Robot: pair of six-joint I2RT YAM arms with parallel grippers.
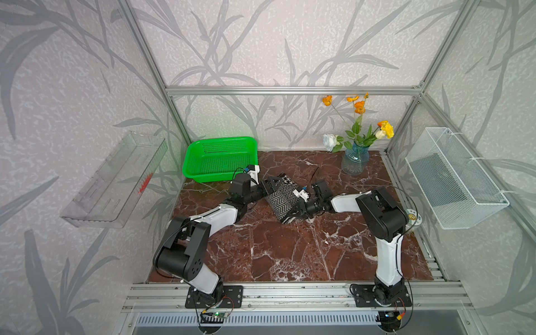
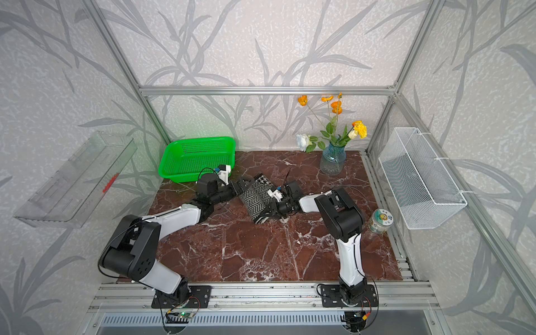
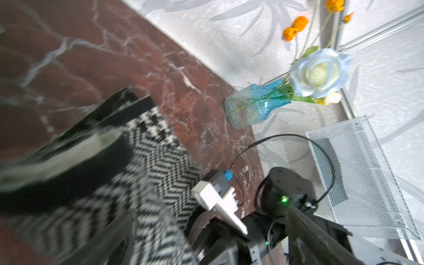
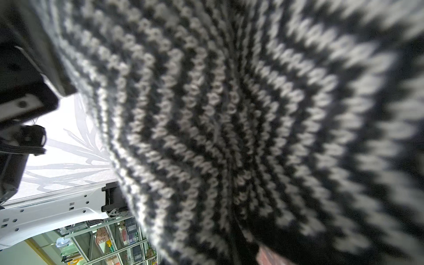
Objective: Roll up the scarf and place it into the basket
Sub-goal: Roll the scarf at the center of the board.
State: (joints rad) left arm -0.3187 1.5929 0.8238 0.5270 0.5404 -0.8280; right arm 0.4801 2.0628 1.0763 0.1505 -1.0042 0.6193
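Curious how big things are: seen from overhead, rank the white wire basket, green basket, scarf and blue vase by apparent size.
In a top view:
1. white wire basket, though it may hang nearer the camera
2. green basket
3. scarf
4. blue vase, glass alone

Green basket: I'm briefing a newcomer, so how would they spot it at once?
On the marble tabletop, look to the far left corner. The green basket sits there. Unlike the wall-hung white wire-mesh basket and clear tray, it is bright green perforated plastic.
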